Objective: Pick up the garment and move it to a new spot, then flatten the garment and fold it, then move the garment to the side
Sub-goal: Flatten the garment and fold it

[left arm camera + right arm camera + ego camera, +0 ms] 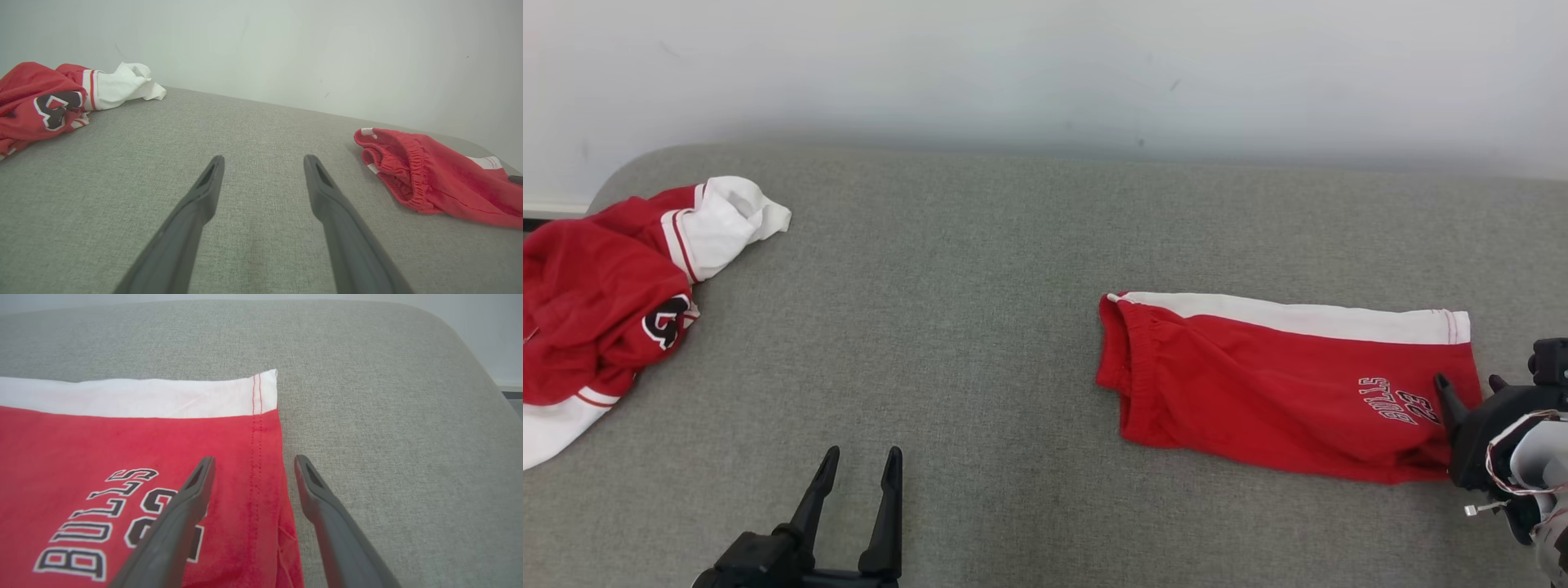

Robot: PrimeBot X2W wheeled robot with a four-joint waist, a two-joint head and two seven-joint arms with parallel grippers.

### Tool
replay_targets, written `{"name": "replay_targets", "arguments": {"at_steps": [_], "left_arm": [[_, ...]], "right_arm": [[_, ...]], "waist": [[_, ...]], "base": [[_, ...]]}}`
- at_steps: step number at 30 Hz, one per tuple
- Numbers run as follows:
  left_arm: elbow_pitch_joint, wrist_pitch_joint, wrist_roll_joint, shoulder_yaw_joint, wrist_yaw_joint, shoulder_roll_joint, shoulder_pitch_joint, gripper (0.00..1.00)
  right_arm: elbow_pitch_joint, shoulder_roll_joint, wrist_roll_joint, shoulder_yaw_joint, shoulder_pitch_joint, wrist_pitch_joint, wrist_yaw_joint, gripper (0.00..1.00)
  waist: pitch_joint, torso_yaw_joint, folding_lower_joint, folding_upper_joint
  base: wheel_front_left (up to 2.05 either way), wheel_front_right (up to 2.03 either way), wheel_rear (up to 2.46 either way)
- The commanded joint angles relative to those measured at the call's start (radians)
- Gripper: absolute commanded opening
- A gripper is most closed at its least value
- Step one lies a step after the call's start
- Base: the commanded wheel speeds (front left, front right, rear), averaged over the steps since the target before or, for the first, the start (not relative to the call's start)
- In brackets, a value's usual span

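- One gray cushion (980, 269) spans your view. Folded red shorts (1258, 384) lie flat at its right end, a crumpled jersey (596, 310) at its left.
- The shorts look folded but not yet set aside; next, close on the hem and move them further to the side.
- Your right gripper (1468, 380) straddles the shorts' hem, jaws spread, gripping nothing.
- Your left gripper (863, 453), also spread and empty, sits at the cushion's near edge.

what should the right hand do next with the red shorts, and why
Probably close the right hand on the hem of the folded red shorts with the white side stripe and pull them further to the side. Its jaws stand open either side of the hem with nothing held, and the shorts lie flat at the right of the grey fabric surface, but they still have to be set aside.
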Motion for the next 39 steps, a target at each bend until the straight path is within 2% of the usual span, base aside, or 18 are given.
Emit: {"name": "replay_targets", "arguments": {"at_steps": [1, 8, 14, 15, 16, 17, 22, 32, 39], "left_arm": [[-0.003, -0.003, -0.003, 0.004, -0.001, 0.000, -0.006, 1.00], [-0.008, -0.003, -0.004, 0.001, 0.000, -0.003, -0.033, 1.00], [-0.012, -0.003, 0.002, 0.008, 0.000, -0.002, -0.047, 1.00], [-0.012, -0.003, 0.004, 0.009, 0.000, -0.003, -0.047, 1.00], [-0.011, -0.003, 0.006, 0.009, 0.000, -0.003, -0.048, 1.00], [-0.010, -0.003, 0.007, 0.010, 0.000, -0.003, -0.049, 1.00], [-0.002, -0.003, 0.010, 0.013, 0.000, -0.004, -0.052, 1.00], [0.002, -0.003, 0.008, 0.017, 0.000, -0.003, -0.032, 1.00], [0.005, -0.003, 0.003, 0.024, 0.000, -0.004, 0.000, 1.00]], "right_arm": [[0.015, 0.010, 0.008, -0.007, -0.009, 0.010, 0.001, 1.00], [0.066, -0.007, 0.020, -0.026, -0.020, 0.044, 0.001, 1.00], [0.075, 0.013, 0.019, -0.028, -0.029, 0.081, 0.001, 1.00], [0.076, 0.018, 0.022, -0.030, -0.032, 0.087, 0.001, 0.67], [0.076, 0.022, 0.022, -0.028, -0.033, 0.092, 0.001, 0.30], [0.076, 0.026, 0.022, -0.028, -0.033, 0.095, 0.001, 0.00], [0.076, 0.019, 0.031, -0.030, -0.023, 0.108, 0.000, 0.00], [0.076, -0.080, 0.031, -0.046, -0.044, 0.078, 0.000, 0.00], [-0.021, -0.066, 0.081, -0.079, -0.047, 0.085, 0.000, 0.00]], "waist": [[0.015, 0.011, 0.0000, -0.0001], [0.062, 0.039, 0.0000, -0.0001], [0.094, 0.034, 0.0000, -0.0001], [0.097, 0.032, 0.0000, -0.0001], [0.099, 0.031, 0.0000, -0.0001], [0.100, 0.029, 0.0000, -0.0001], [0.091, 0.016, 0.0000, -0.0001], [0.062, 0.000, 0.0000, -0.0001], [0.023, -0.033, 0.0000, -0.0001]], "base": [[0.00, 0.00, 0.00], [0.00, 0.00, 0.00], [0.00, 0.00, 0.00], [0.00, 0.00, 0.00], [0.00, 0.00, 0.00], [0.00, 0.00, 0.00], [0.00, 0.00, 0.00], [0.00, 0.00, 0.00], [0.00, 0.00, 0.00]]}}
